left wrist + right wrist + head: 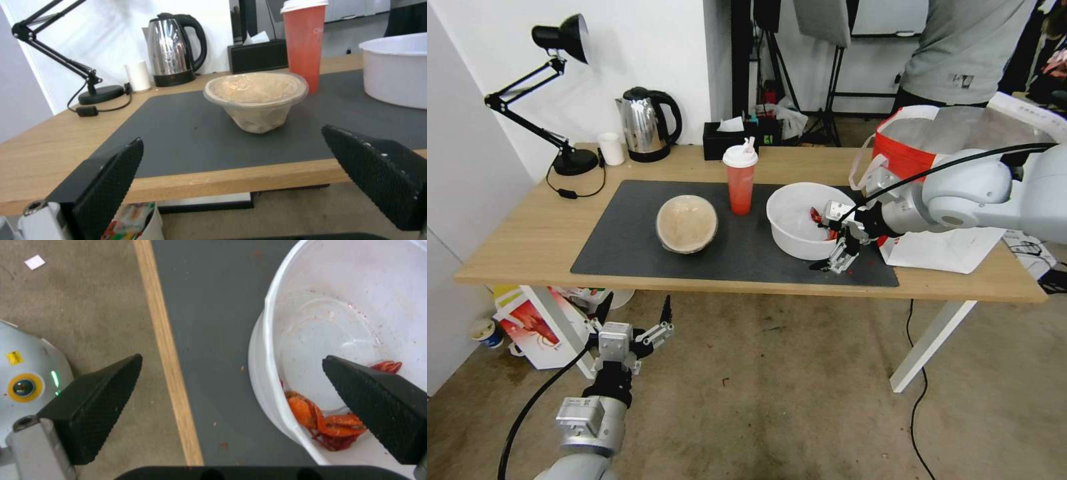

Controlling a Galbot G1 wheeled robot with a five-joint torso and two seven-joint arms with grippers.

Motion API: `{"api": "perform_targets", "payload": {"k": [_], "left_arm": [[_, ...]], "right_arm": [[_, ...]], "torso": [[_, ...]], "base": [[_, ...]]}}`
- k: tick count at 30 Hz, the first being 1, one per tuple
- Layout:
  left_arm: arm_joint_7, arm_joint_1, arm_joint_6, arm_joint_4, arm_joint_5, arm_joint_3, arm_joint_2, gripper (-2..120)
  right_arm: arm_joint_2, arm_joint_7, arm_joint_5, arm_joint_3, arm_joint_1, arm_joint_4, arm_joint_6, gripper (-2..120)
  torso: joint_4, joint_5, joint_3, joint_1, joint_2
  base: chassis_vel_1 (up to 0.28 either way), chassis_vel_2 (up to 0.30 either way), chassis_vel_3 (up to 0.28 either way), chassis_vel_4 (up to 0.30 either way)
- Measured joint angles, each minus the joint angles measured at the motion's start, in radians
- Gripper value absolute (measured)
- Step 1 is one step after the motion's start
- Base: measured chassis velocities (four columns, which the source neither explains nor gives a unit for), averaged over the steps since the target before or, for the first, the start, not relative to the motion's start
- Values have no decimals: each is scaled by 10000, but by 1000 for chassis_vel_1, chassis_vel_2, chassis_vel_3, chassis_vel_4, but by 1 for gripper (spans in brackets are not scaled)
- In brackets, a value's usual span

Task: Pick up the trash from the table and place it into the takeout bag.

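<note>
wood table [527,247], right pincer [835,259] spread over white bowl [800,223] rim, left pincer [634,313] spread, in front of table

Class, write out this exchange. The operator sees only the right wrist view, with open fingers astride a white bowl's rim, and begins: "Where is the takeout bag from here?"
Observer: The takeout bag stands at the right end of the table, to the right of the right gripper and farther back, with its mouth open.
Operator: What other trash is on the table?
Observer: A red drink cup stands upright on the mat, just left of the white bowl.
Operator: Where is the left gripper?
Observer: The left gripper hangs open in front of the table's front edge, facing a beige bowl on the mat.
</note>
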Motion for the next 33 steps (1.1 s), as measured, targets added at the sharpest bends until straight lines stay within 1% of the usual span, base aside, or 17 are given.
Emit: {"api": "perform_targets", "payload": {"k": [8, 11, 15, 18, 20, 23, 25, 28, 29, 30, 33], "left_arm": [[-1, 0, 0, 0, 0, 0, 0, 100], [-1, 0, 0, 0, 0, -1, 0, 100], [-1, 0, 0, 0, 0, -1, 0, 100], [-1, 0, 0, 0, 0, -1, 0, 100], [-1, 0, 0, 0, 0, -1, 0, 100], [-1, 0, 0, 0, 0, -1, 0, 100], [-1, 0, 0, 0, 0, -1, 0, 100], [-1, 0, 0, 0, 0, -1, 0, 100], [-1, 0, 0, 0, 0, -1, 0, 100], [-1, 0, 0, 0, 0, -1, 0, 100], [-1, 0, 0, 0, 0, -1, 0, 100]], "right_arm": [[-72, -187, -89, 101, -309, -309, 0, 100], [-234, -174, -106, 239, -614, -392, -5, 100], [-315, -175, -264, 293, -889, -538, -20, 100], [-395, -174, -301, 417, -1091, -612, -43, 100], [-442, -172, -315, 483, -1164, -638, -58, 99], [-554, -172, -339, 604, -1333, -723, -128, 94], [-567, -173, -346, 631, -1377, -742, -133, 94], [-643, -205, -361, 836, -1585, -884, -165, 80], [-664, -228, -359, 853, -1608, -907, -166, 77], [-664, -228, -359, 853, -1608, -907, -166, 77], [-721, -327, -333, 929, -1667, -1026, -168, 62]], "torso": [[-4, -1, 0, 1, 0], [2, -2, 0, 1, 0], [-3, 1, 0, 1, 0], [-2, 1, 0, 1, 0], [-1, -3, 0, 1, 0], [-1, -3, 0, 1, 0], [-1, -2, 0, 0, 0], [0, -1, 0, 1, 0], [-1, -2, 0, 1, 0], [-1, -2, 0, 1, 0], [-1, -2, 0, 1, 0]], "base": [[0, 0, 0, 0], [0, 0, 0, 0], [0, 0, 0, 0], [0, 0, 0, 0], [0, 0, 0, 0], [0, 0, 0, 0], [0, 0, 0, 0], [0, 0, 0, 0], [0, 0, 0, 0], [0, 0, 0, 0], [0, 0, 0, 0]]}}
